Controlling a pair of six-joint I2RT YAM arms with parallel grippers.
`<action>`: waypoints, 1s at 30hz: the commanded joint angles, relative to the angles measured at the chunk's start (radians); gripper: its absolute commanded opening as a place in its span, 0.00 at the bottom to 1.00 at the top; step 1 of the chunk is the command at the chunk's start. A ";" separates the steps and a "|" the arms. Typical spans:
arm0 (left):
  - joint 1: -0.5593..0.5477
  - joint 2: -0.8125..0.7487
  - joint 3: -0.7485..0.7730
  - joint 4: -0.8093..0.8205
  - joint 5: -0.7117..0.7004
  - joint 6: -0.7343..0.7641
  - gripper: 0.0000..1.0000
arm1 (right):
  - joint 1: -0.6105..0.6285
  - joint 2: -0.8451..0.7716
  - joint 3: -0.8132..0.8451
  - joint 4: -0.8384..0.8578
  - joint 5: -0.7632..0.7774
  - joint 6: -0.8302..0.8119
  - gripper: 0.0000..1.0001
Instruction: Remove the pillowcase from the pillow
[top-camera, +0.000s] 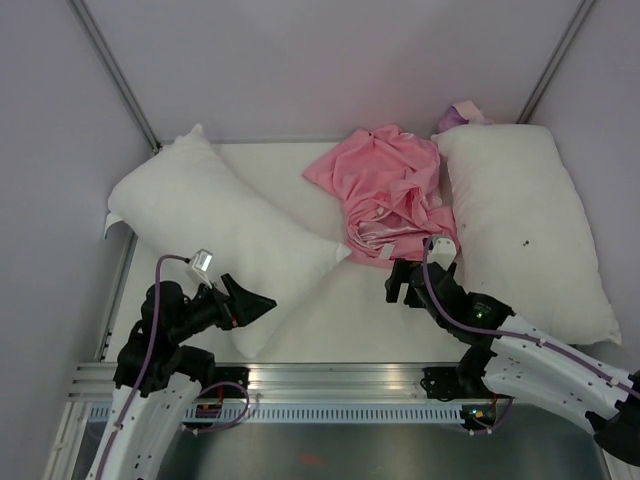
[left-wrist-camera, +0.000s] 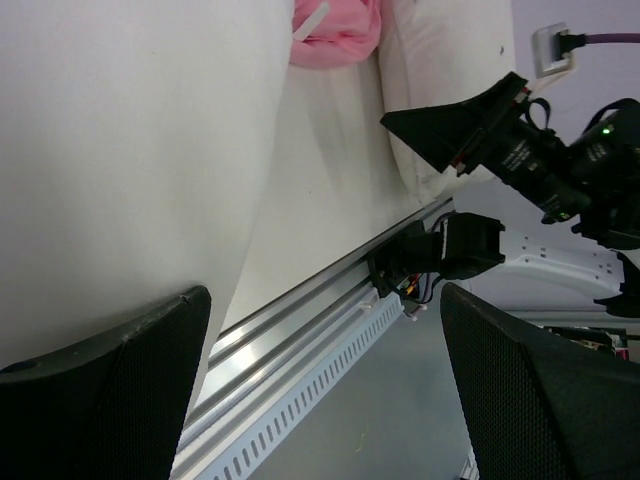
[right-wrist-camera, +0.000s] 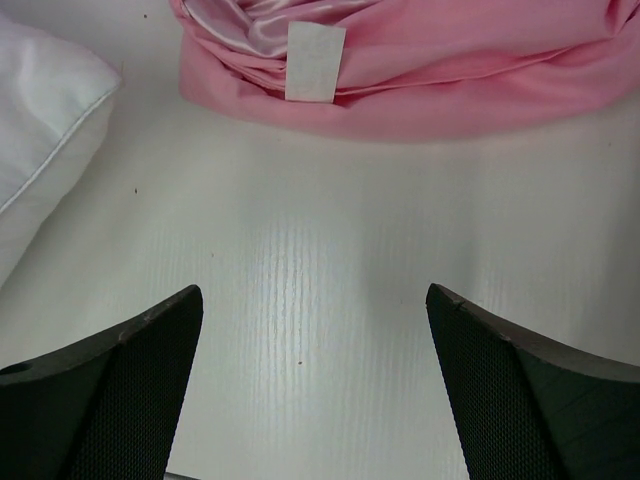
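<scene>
One crumpled heap is all the pillowcase (top-camera: 385, 195) is now: pink, bunched at the middle back of the table (top-camera: 340, 310), with nothing inside it as far as I can see. Its white label (right-wrist-camera: 314, 62) faces my right wrist camera, on a fold of the shinier fabric. The heap lies between two pillows. Its right edge touches the specked pillow (top-camera: 520, 225), and its near edge lies just beside a corner of the pillow (top-camera: 215, 225).

That pillow lies bare and slantwise on the left, from the back left corner down toward the middle. I judge the job done: case and pillow lie as separate things, and the case looks dropped where it came free, not laid out.

My right gripper (top-camera: 405, 280) hangs low over bare table just short of the heap, pointing at it, with the arm reaching in from the right at a slant. Its jaws stand as wide as they go and hold nothing; between them I see only tabletop. My left gripper (top-camera: 262, 303) sits close to the pillow's near end, pointing right along the table's near edge, the arm folded back over its base. Those jaws are fully apart too, and empty; the pillow's flank fills the view beside one finger, though I cannot tell if it touches.
</scene>
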 joint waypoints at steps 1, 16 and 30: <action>0.000 -0.056 0.019 0.059 0.053 -0.079 1.00 | 0.001 0.006 -0.041 0.090 -0.051 0.053 0.98; 0.000 -0.262 -0.125 0.218 0.208 -0.220 1.00 | 0.003 -0.088 -0.172 0.194 -0.106 0.130 0.98; 0.000 -0.295 -0.253 0.512 0.369 -0.326 1.00 | 0.003 -0.432 -0.357 0.171 -0.109 0.247 0.98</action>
